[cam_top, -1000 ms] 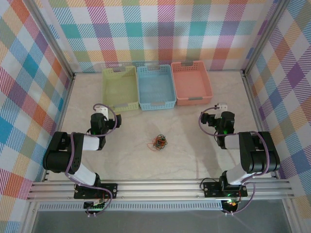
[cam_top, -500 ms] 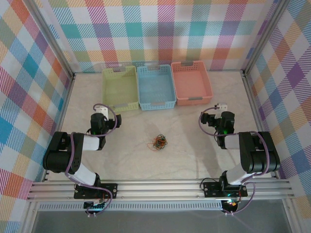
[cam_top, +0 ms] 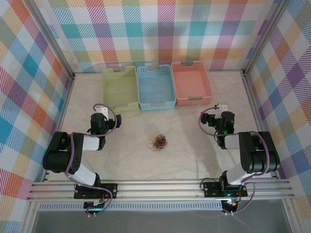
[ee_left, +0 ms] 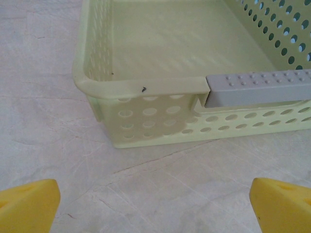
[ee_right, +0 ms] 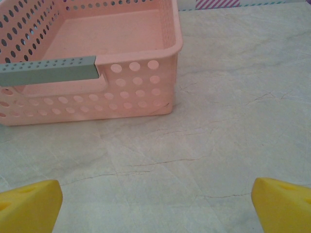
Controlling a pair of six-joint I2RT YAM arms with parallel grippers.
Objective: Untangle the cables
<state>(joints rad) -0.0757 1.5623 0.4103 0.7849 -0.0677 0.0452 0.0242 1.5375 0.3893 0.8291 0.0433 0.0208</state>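
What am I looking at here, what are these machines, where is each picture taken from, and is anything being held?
Two robot arms are bolted at the near edge of a table: the left arm and the right arm. The wide picture looks down from above and behind them. The other two pictures come from cameras on the wrists, and the yellow fingertips in the bottom corners belong to each gripper. The left gripper faces the green basket, and the right gripper faces the pink basket. A blue basket stands between those two. A small tangle of cables lies on the table between the arms. Both grippers are open and hold nothing.
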